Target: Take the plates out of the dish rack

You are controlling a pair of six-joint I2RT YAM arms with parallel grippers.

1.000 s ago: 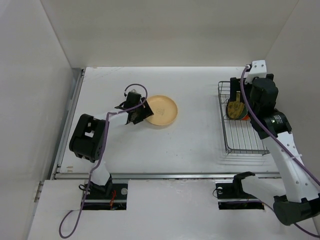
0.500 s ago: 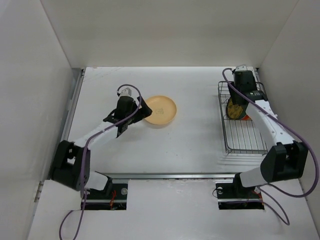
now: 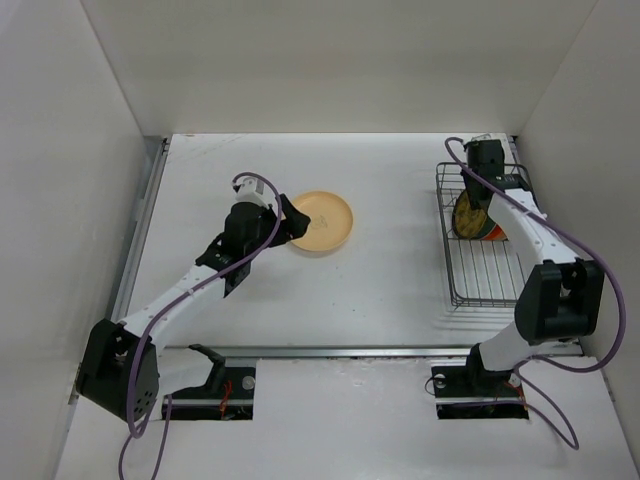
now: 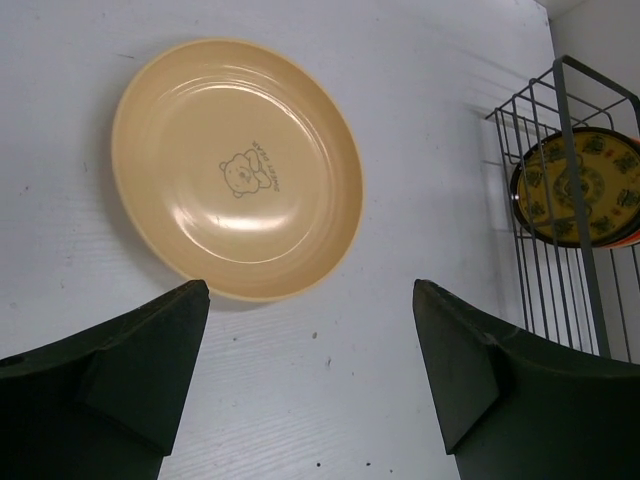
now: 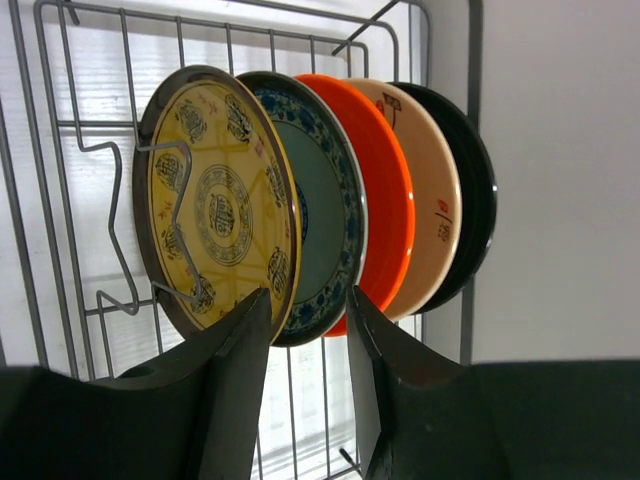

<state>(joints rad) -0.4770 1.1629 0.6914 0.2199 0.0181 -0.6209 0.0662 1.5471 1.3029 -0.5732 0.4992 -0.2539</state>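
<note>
Left gripper hangs released, its dark wedge-shaped fingers spread wide with nothing between them. It sits just short of the peach plate, which is round, glossy and shallow with a small bear print in the centre. The plate lies flat on the white table, well apart from the rack.

The thin grey wire rack holds five plates on edge, packed close: yellow plate (dark rim, ornate pattern), blue-rimmed plate, orange-red plate, beige plate, black plate.

Right gripper has its fingers narrow, either side of the blue-rimmed plate's lower edge. I can't tell whether it is gripping.
</note>
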